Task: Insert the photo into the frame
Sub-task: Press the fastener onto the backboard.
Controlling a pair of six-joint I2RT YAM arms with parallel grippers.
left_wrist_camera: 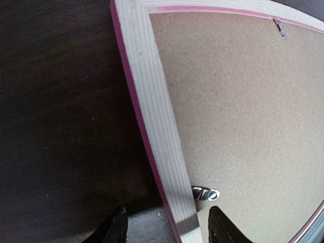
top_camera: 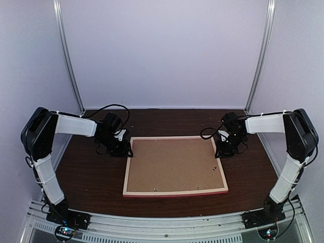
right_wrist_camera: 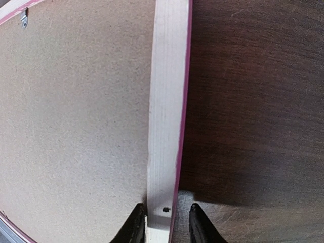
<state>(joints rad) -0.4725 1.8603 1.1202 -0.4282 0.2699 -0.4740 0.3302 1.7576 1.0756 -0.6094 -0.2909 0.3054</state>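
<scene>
The frame lies face down on the dark table, pale wood back up, with a thin pink edge showing. A brown backing board fills it. The photo is hidden. My left gripper is open and straddles the left rail near its far end, with its fingers wide apart. My right gripper straddles the right rail. Its jaws are narrow. The inner finger is at the rail and a small gap shows on the outer side.
A metal turn clip sits on the backing board beside the left rail, and another at the far rail. Dark wooden table surrounds the frame. White walls and metal posts close the back and sides.
</scene>
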